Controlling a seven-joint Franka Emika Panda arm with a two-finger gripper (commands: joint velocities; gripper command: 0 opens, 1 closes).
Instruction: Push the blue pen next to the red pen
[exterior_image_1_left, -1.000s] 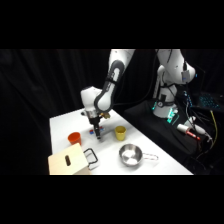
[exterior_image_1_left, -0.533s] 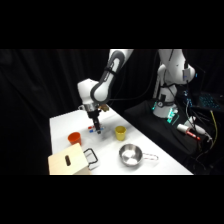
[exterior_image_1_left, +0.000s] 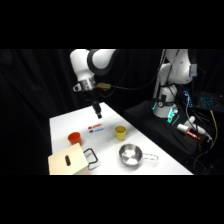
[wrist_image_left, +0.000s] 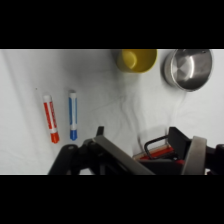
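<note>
Pens side by side on the white table (exterior_image_1_left: 60, 125): the blue pen (wrist_image_left: 73, 115) lies just beside the red pen (wrist_image_left: 50, 119), parallel, a narrow gap between them; my claw (exterior_image_1_left: 98, 111) hangs above them, clear of the table, carrying nothing I can see; how far it is open I cannot tell; a yellow cup (wrist_image_left: 136, 59) and steel pan (wrist_image_left: 187, 68) sit nearby; an orange cup (exterior_image_1_left: 74, 138) stands near a wooden box (exterior_image_1_left: 69, 163).

White table (exterior_image_1_left: 165, 162), seemingly black backdrop (exterior_image_1_left: 30, 90)

Arm (exterior_image_1_left: 92, 62) raised, bent over table
</note>
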